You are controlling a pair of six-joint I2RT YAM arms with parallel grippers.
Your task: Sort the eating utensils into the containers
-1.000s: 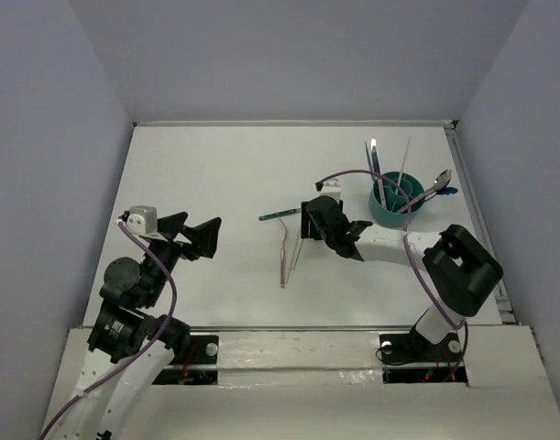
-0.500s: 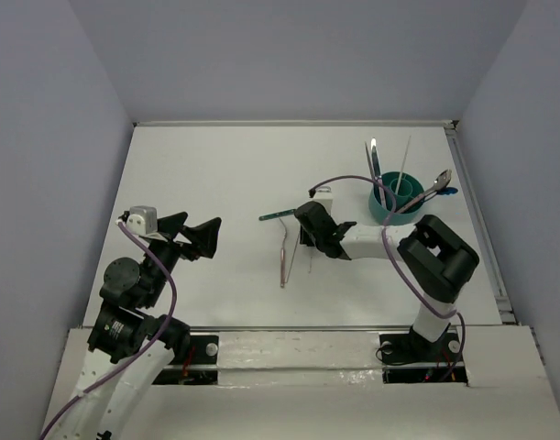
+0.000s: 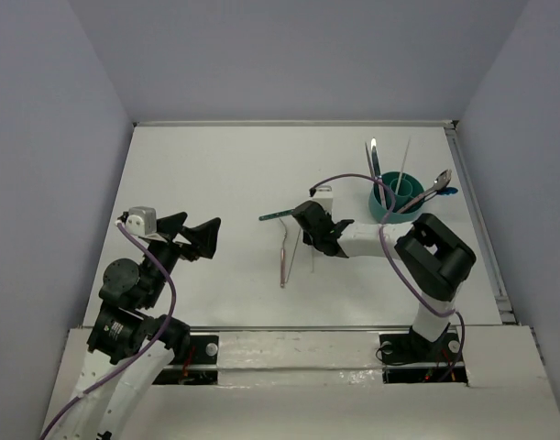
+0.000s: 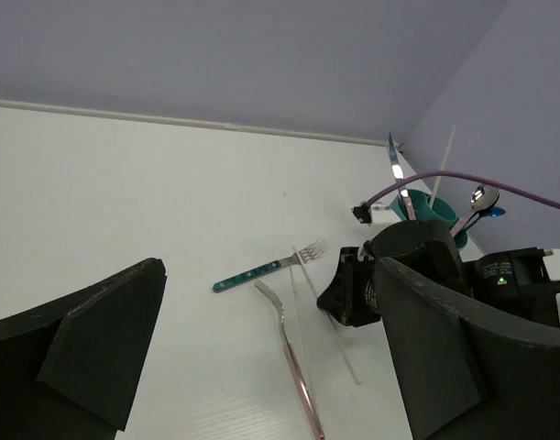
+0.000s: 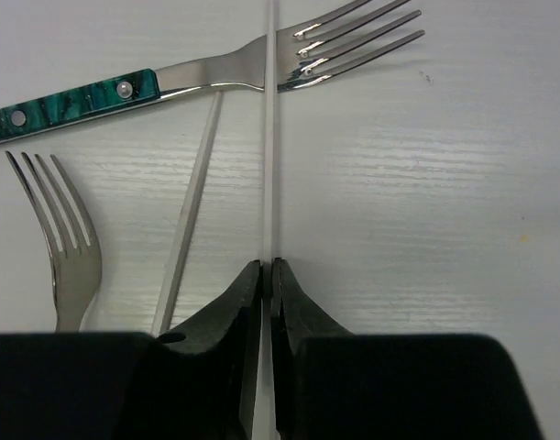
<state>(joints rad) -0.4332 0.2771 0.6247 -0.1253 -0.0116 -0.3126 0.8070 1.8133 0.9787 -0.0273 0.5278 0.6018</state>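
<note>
Right end effector (image 5: 269, 275) is clamped down on the thin white chopstick (image 5: 270, 137), which looks to be lying low on the worktop (image 3: 215, 165). The stick's long axis runs straight out ahead of the fingers and crosses the green-handled fork (image 5: 78, 96) at its neck. The teal cup (image 3: 389, 216) is near, off to the arm's right. The left end effector (image 3: 192, 229) hangs wide open, well apart, so I'd say this is the right arm's job.

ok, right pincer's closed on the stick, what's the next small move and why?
Probably lift straight up a little. The right pincer is shut on the white stick, which crosses the teal-handled fork at its neck; dragging sideways could snag the fork. Once clear, carry it to the teal cup.
</note>
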